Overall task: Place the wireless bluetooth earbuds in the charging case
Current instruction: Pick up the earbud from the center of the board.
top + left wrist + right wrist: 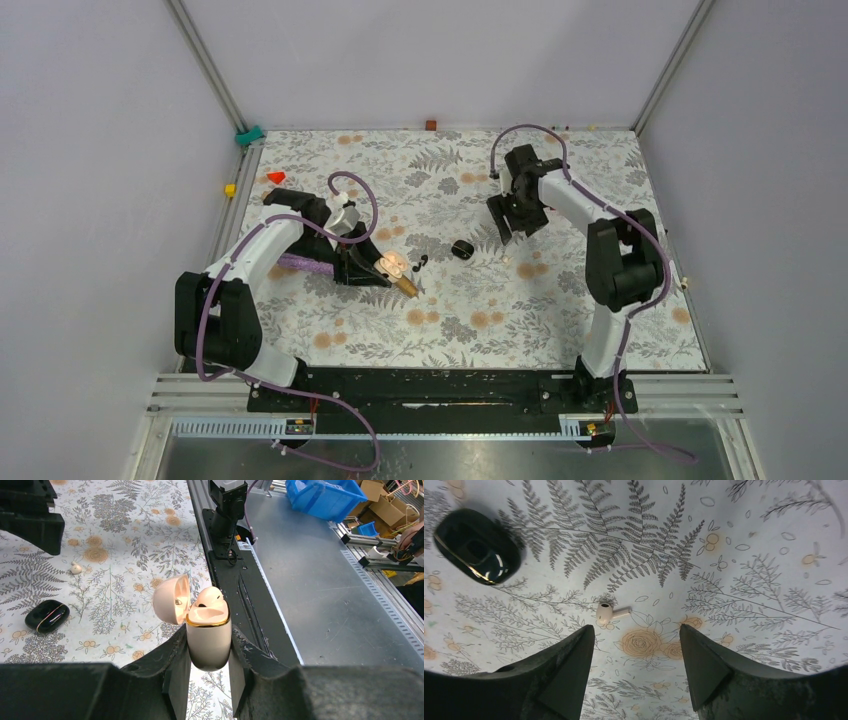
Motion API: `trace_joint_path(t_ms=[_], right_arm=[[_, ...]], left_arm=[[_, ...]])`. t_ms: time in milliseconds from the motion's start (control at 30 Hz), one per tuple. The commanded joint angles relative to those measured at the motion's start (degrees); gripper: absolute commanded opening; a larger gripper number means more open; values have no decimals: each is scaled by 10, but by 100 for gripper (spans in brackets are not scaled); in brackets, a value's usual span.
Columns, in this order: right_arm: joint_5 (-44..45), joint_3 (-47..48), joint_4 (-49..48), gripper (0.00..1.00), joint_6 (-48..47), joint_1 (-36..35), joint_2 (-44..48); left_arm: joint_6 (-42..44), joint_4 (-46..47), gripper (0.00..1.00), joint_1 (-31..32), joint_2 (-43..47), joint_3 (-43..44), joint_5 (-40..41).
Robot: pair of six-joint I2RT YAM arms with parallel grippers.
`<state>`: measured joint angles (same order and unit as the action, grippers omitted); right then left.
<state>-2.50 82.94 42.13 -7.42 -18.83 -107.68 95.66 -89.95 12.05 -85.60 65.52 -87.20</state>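
Right wrist shows our right gripper (636, 630), jaws apart, over the earbud (605, 613), which lies off-centre in the gap, stem pointing across it. Our left gripper (209, 652), narrowly open, is clamped on the open case (208, 630), a second bud (210, 596) seated inside. We cannot judge height above the table (749, 580), nor see the free socket.

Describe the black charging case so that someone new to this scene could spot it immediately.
Start at the centre of the floral table mat. Just right of the open cream-pink case held by the left end effector lies the black charging case. It is glossy, pebble-shaped and bigger than the tiny black earbuds beside it.
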Motion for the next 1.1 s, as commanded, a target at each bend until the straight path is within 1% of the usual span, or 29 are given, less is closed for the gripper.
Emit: trace_joint_path(t_ms=[0, 133, 233, 300, 467, 633, 833, 1067], right_arm=[[-44, 58, 83, 70, -18, 0, -37], [-94, 74, 106, 70, -36, 0, -63], [-121, 92, 121, 74, -33, 0, -83], [-124, 101, 126, 76, -26, 0, -97], [-128, 126, 145, 77, -20, 1, -137], [-159, 134, 157, 81, -4, 0, -159], [-172, 120, 169, 82, -1, 0, -169], [-211, 69, 185, 83, 5, 0, -146]], left_arm=[[13, -23, 0, 2, 15, 14, -39], [13, -23, 0, 2, 13, 15, -39], [13, -23, 0, 3, 11, 15, -39], [12, -23, 0, 3, 10, 16, -38], [10, -23, 0, 3, 10, 16, -37], [10, -23, 0, 3, 10, 16, -38], [7, -23, 0, 3, 10, 18, -36], [8, -22, 0, 3, 7, 19, -36]])
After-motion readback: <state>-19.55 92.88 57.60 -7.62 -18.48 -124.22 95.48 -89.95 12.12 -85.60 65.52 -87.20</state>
